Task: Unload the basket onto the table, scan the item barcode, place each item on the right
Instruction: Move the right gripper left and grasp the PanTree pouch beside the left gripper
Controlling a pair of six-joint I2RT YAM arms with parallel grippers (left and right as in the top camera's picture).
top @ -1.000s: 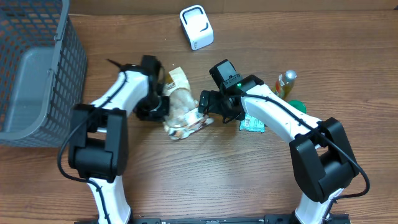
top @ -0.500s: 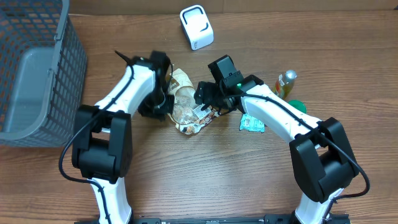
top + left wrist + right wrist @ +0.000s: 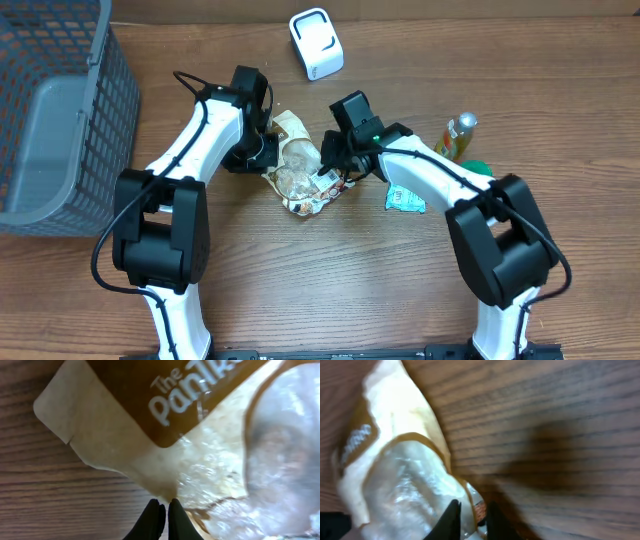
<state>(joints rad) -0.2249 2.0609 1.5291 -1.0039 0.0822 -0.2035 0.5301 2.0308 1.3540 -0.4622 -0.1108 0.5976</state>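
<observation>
Our left gripper [image 3: 164,510] is shut but empty just above the snack bag's edge; our right gripper [image 3: 472,515] clamps the opposite corner. We see both arms bent inward, meeting over it

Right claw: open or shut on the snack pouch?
Shut. In the wrist view the right claw has its fingers close together, with the snack pouch's corner pinched between them.

Crumpled cream-and-brown snack pouch [image 3: 298,168], clear window, lying on wooden table [image 3: 350,285]
</observation>
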